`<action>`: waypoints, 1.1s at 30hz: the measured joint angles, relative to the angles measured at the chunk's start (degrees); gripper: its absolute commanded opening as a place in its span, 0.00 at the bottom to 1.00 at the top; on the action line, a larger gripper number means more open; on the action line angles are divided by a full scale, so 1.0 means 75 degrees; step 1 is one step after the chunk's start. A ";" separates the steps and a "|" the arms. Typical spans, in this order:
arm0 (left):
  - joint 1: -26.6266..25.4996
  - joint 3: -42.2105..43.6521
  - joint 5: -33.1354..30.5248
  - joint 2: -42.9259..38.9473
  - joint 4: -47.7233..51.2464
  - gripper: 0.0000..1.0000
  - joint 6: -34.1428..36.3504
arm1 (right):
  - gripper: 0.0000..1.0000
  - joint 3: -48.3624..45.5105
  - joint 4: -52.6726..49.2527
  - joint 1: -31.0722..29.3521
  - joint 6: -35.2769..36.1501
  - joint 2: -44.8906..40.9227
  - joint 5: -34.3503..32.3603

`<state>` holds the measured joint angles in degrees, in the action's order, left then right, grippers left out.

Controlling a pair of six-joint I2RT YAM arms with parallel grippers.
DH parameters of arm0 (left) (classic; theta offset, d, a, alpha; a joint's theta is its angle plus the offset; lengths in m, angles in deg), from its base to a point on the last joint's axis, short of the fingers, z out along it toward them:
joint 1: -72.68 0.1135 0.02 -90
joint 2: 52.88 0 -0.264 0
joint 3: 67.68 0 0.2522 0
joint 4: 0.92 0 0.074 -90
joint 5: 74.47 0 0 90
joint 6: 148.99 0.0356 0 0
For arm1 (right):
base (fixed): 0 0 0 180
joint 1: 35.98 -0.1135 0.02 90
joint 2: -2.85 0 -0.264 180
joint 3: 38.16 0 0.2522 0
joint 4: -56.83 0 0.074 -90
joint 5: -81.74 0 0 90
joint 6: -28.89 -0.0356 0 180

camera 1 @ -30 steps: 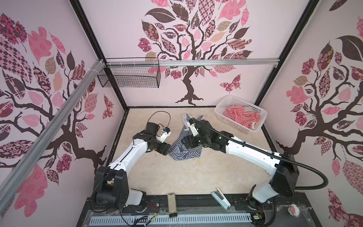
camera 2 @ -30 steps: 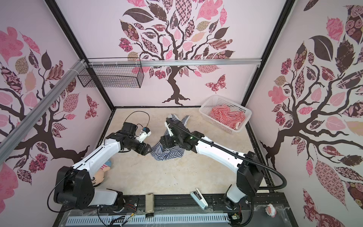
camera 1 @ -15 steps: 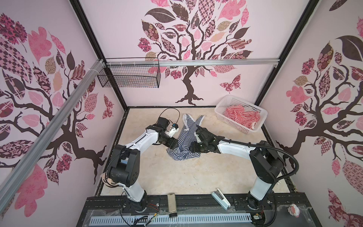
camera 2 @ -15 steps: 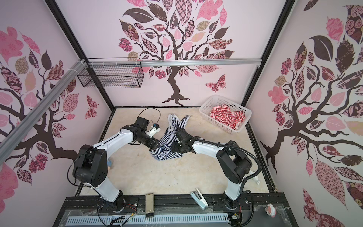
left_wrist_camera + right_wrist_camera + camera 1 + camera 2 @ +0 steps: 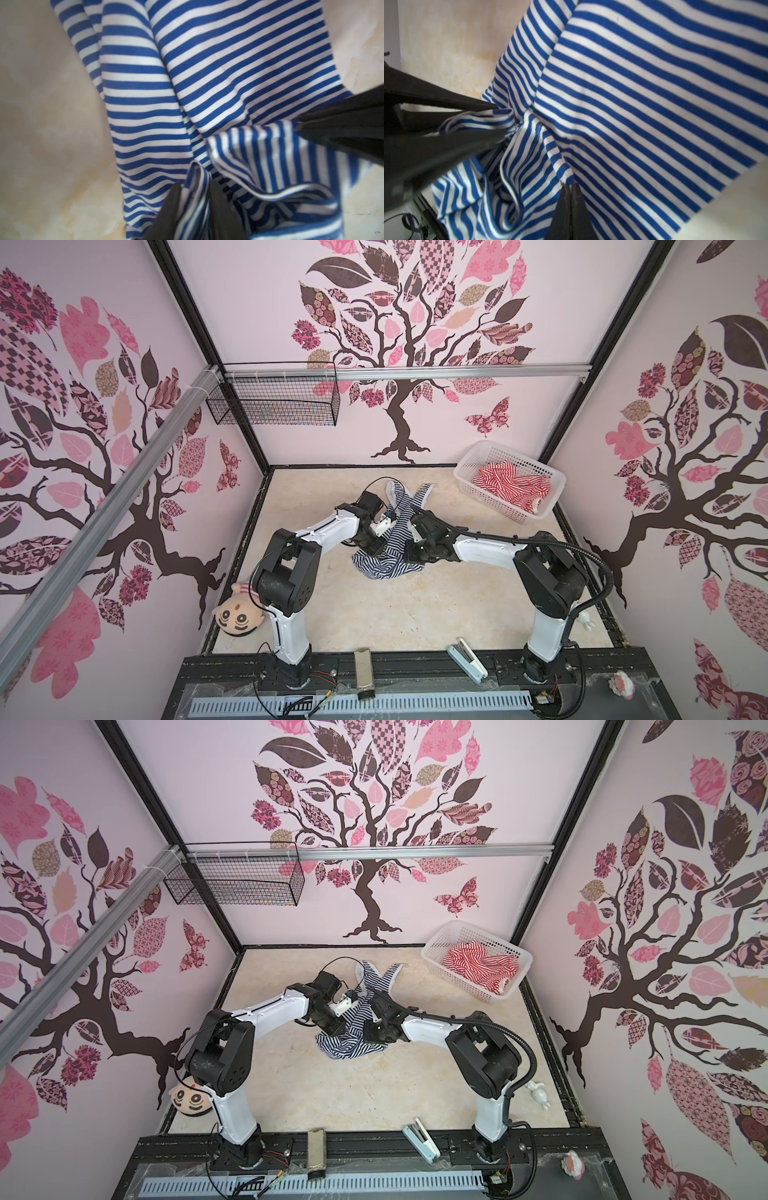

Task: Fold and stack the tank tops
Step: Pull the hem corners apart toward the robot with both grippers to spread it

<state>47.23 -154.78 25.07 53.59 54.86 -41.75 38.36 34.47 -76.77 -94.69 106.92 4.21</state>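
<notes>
Tank tops: navy-and-white tank top (image 5: 384, 566) gripped from both sides, red-and-white tank top (image 5: 512, 489) in the basket (image 5: 466, 486)

At the far left, a plush doll (image 5: 237, 617) lies against the side wall, beside the left arm's base. The left gripper (image 5: 376, 548) reaches in over the table (image 5: 374, 614) to the left edge of the navy-and-white tank top. In the left wrist view its fingers (image 5: 170, 212) are clamped on a raised fold of the striped cloth. The garment lies bunched and creased at mid-table in both top views. Its two straps point toward the back wall and its hem is crumpled on the near side. The right gripper (image 5: 410, 555) comes in from the other side, and in the right wrist view its jaws are pressed together on an edge of the same cloth. The two grippers sit near each other with the rumpled fabric between them. Farther right, in the back corner, the white basket stands well apart from both arms. The red-and-white tank top lies heaped loosely inside it.
</notes>
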 measured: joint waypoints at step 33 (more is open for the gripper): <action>0.1276 0.3620 -0.1384 -0.4893 0.1343 0.00 0.1122 | 0.00 -0.3622 -0.1440 -0.0574 0.0149 -0.4173 -0.0793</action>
<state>56.80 -127.63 14.69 16.90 64.93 -33.34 11.19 23.67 -81.08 -93.58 75.62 -1.73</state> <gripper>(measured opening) 0.048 0.051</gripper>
